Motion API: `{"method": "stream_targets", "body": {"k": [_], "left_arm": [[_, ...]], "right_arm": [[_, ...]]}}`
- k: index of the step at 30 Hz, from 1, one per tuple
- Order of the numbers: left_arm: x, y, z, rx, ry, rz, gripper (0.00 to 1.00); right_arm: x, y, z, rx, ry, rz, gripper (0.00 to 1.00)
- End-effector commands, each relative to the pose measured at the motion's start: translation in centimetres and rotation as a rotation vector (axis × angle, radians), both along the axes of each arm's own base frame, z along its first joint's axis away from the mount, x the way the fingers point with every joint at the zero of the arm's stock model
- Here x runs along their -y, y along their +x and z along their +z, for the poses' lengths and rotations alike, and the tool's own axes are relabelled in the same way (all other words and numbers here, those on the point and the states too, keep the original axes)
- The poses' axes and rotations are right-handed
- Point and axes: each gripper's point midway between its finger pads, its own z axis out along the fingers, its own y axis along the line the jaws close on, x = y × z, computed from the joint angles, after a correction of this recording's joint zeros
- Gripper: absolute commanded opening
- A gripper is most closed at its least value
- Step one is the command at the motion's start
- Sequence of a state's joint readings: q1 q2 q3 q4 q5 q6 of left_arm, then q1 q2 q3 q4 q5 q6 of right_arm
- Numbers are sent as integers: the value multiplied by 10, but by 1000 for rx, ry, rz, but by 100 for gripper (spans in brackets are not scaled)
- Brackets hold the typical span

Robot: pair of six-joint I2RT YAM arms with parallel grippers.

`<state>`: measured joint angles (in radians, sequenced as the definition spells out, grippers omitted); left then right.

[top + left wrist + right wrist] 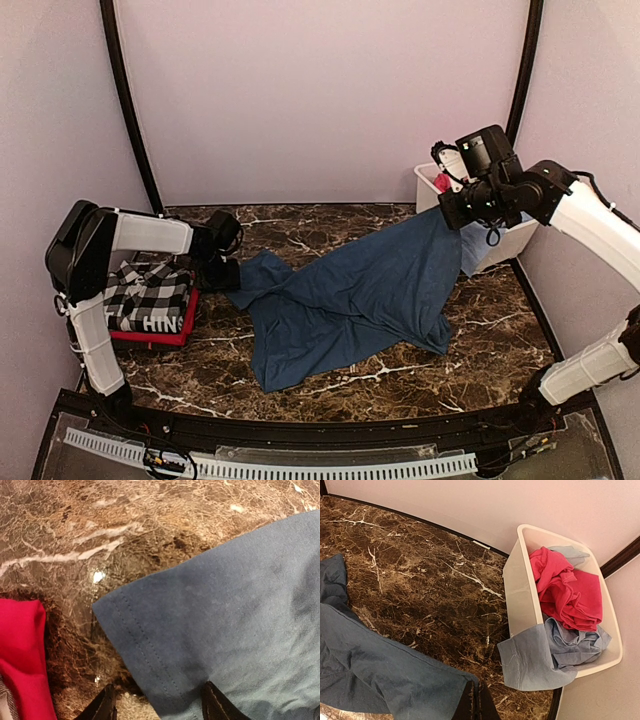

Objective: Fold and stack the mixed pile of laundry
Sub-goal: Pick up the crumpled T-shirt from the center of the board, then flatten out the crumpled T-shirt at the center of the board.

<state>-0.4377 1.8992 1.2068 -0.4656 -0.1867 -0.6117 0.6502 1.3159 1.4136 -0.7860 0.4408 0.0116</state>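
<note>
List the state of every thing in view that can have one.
navy blue tee, unfolded, one end lifted
red tee, folded, bottom of stack
checked garment, folded, on the red tee
white tub, upright
pink piece, crumpled in tub
light blue piece, draped over tub rim
left gripper, open over tee's sleeve
right gripper, shut on navy blue tee

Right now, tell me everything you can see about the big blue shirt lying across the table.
The blue shirt is a soft, matte knit in dusty navy, spread crumpled and unfolded across the marble table. Its right end is raised off the surface, pinched in the shut right hand near the white tub. At the left, a sleeve with a double-stitched hem lies flat between the open left hand, apart from the red cloth.
</note>
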Motion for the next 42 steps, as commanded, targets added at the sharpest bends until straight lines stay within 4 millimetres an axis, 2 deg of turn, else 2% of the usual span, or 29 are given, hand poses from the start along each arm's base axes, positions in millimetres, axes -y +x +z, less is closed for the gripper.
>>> {"method": "stream_targets", "body": {"k": [1, 6, 8, 9, 11, 13, 15, 17, 18, 19, 20, 21, 22, 23, 25, 26, 27, 28, 29, 30, 31, 32, 33, 34, 35, 36, 37, 41, 42], "left_arm": [[6, -5, -8, -31, -26, -10, 57], [19, 2, -24, -64, -59, -29, 47], [20, 3, -26, -65, -64, -37, 32], [20, 5, -25, -62, -68, -37, 20], [21, 10, -19, -51, -85, -44, 3], [25, 17, -5, -20, -103, -61, 0], [30, 27, 19, 38, -127, -78, 0], [32, 33, 53, 108, -152, -86, 0], [35, 37, 82, 170, -178, -94, 0], [36, 38, 98, 204, -191, -105, 0], [36, 38, 131, 275, -219, -110, 0], [36, 38, 148, 311, -229, -116, 0], [35, 36, 186, 392, -258, -126, 0], [34, 35, 208, 440, -269, -134, 0], [28, 21, 276, 587, -312, -153, 0], [26, 17, 292, 621, -322, -160, 0], [22, 8, 324, 693, -340, -167, 0], [20, 3, 340, 727, -348, -172, 0], [16, -6, 367, 784, -362, -184, 0], [15, -11, 382, 813, -372, -191, 0], [11, -21, 408, 869, -384, -201, 0], [10, -27, 421, 894, -399, -215, 0], [6, -39, 444, 946, -414, -224, 0], [5, -46, 454, 967, -427, -234, 0], [1, -60, 475, 1016, -447, -249, 0], [-1, -66, 483, 1037, -455, -252, 0], [-5, -82, 500, 1080, -479, -267, 0], [-15, -132, 540, 1190, -551, -335, 0], [-17, -140, 544, 1203, -560, -344, 0]], "right_arm": [[1, 9, 12, 45, 36, -12, 0], [4, 9, 15, 49, 40, -16, 0], [5, 9, 15, 49, 42, -17, 0], [5, 9, 15, 49, 44, -17, 0], [5, 8, 16, 49, 49, -14, 0], [4, 7, 18, 54, 62, -5, 0], [4, 7, 23, 62, 73, -4, 0], [6, 6, 31, 78, 84, -6, 0], [6, 5, 38, 90, 91, -5, 0], [7, 5, 45, 102, 101, -4, 0], [7, 3, 53, 117, 113, -1, 0], [7, 1, 63, 135, 129, 2, 0], [8, 0, 72, 155, 128, 12, 0], [9, -2, 83, 180, 139, 22, 0], [10, -7, 107, 235, 167, 41, 0], [11, -10, 121, 267, 183, 50, 0], [12, -12, 134, 297, 194, 58, 0], [14, -15, 149, 329, 210, 63, 0], [14, -19, 164, 361, 227, 75, 0], [15, -23, 178, 393, 244, 90, 0], [16, -28, 197, 431, 268, 104, 0], [14, -31, 206, 449, 280, 122, 0], [14, -38, 223, 482, 306, 149, 0], [13, -44, 234, 504, 326, 178, 0], [9, -50, 244, 521, 345, 215, 0], [8, -59, 253, 540, 363, 250, 0], [7, -66, 261, 555, 378, 279, 0], [4, -106, 288, 609, 457, 420, 0], [4, -116, 293, 619, 478, 452, 0]]}}
